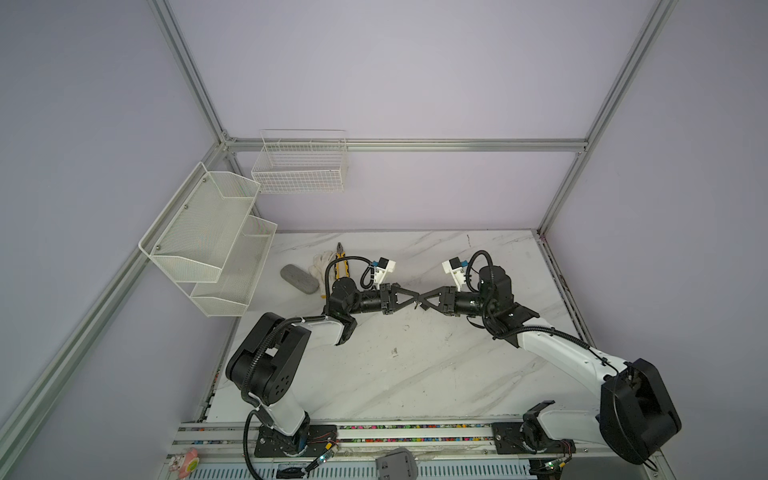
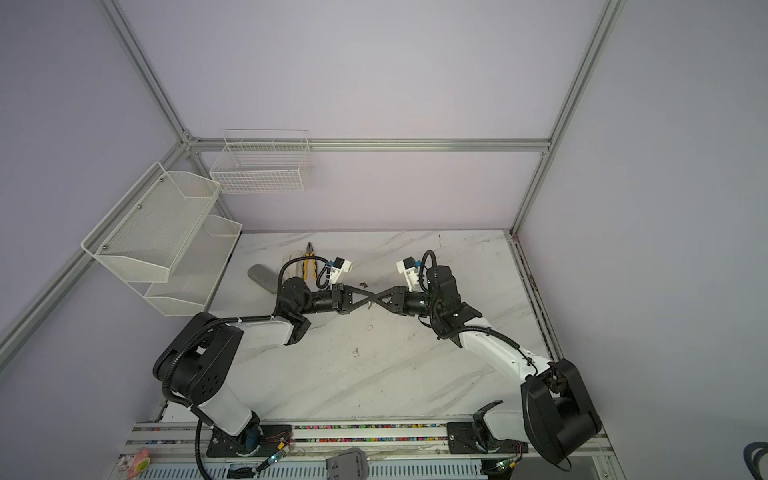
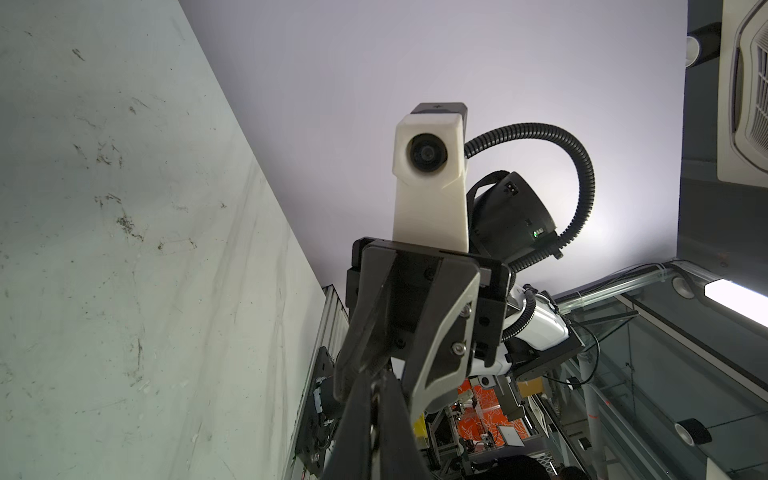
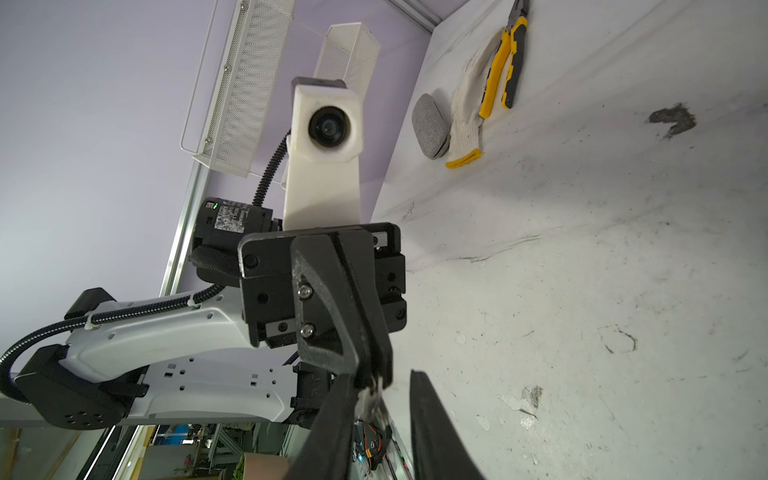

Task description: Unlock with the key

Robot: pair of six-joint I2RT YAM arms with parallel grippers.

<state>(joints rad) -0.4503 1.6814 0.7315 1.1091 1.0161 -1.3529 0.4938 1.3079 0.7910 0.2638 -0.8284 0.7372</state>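
Note:
Both grippers meet tip to tip above the middle of the marble table (image 1: pixel 415 374). My left gripper (image 1: pixel 417 300) (image 2: pixel 370 300) is shut on the key (image 4: pixel 369 401), a tiny silvery piece that sticks out of its fingertips (image 4: pixel 376 365). In both top views the key (image 1: pixel 415 306) (image 2: pixel 369 306) shows as a small speck under the crossing. My right gripper (image 4: pixel 384 386) (image 1: pixel 423 300) is open. Its two black fingers stand on either side of the key, one right beside it and the other well apart. In the left wrist view my left gripper (image 3: pixel 374 392) has its fingers pressed together.
Yellow-and-black pliers (image 1: pixel 341 266), a white glove (image 1: pixel 321 262) and a grey oval stone (image 1: pixel 299 279) lie at the back left. A dark scrap (image 2: pixel 363 285) lies behind the grippers. A white mesh shelf (image 1: pixel 208 232) and a wire basket (image 1: pixel 299 166) hang on the walls.

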